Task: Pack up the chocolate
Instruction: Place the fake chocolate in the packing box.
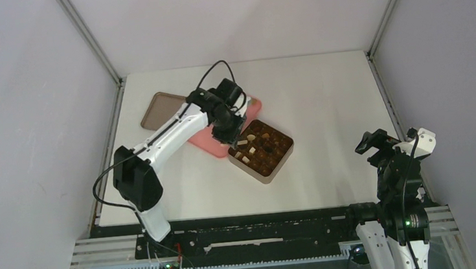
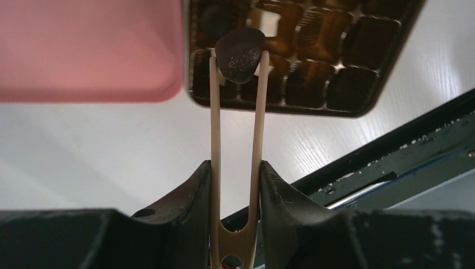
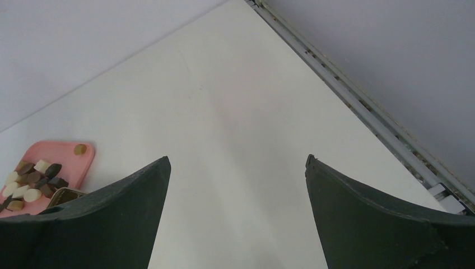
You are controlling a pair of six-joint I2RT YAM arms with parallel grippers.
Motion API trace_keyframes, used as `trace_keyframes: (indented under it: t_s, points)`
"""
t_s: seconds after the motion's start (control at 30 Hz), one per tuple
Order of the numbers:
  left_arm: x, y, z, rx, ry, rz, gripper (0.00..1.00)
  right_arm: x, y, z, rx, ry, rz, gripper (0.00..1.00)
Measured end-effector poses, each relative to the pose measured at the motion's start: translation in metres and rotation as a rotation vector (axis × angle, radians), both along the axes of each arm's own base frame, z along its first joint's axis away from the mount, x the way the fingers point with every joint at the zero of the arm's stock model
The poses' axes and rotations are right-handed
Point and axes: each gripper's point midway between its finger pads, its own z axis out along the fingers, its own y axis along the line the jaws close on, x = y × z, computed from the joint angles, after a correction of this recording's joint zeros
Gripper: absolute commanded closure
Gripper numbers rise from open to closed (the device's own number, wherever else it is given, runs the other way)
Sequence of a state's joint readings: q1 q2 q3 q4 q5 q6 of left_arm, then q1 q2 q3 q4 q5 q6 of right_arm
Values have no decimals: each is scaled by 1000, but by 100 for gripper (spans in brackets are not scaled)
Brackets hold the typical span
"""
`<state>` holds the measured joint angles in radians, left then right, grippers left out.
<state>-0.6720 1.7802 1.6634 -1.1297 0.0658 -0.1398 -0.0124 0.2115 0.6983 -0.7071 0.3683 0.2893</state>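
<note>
Two fingers of the left gripper (image 2: 235,168) clamped thin wooden tongs (image 2: 214,123), whose tips pinched a dark brown oval chocolate (image 2: 241,55) over the square tan tin (image 2: 291,110) beside a pink tray (image 2: 84,50). Placing, I judged; next, lower it into a free cell and ease off. The right gripper (image 3: 238,158) gaped empty.

**Materials and finishes: packing table, items as seen**

Pale, smooth, bare-looking wood for the tongs (image 2: 215,129); the chocolate (image 2: 241,53) at their tips is dark brown, matt and finely speckled. The tin (image 2: 313,110) has a tan metal rim with a soft sheen, and its insert (image 2: 358,47) is dark, glossy moulded plastic. The pink tray (image 2: 84,50) is smooth matt plastic. The white table (image 2: 112,145) has a faint wood-grain texture and a satin finish. The left gripper (image 2: 235,168) and right gripper (image 3: 238,162) are black matt plastic, scuffed and dusty at the edges.
</note>
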Motion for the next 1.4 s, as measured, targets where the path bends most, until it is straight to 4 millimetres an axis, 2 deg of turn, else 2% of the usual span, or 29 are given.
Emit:
trace_keyframes:
  t_s: [0.27,0.53,0.8,1.07,1.4]
  points:
    - [-29,-34,-2,-16,16,-115,78,0,0,0,0,0,0,1]
    - [-36,-54,-23,11,55,-158,74,0,0,0,0,0,0,1]
    - [-40,-62,-39,26,91,-175,63,0,0,0,0,0,0,1]
    - [-41,-64,-41,27,94,-175,55,0,0,0,0,0,0,1]
    - [-38,-64,-39,29,81,-170,56,0,0,0,0,0,0,1]
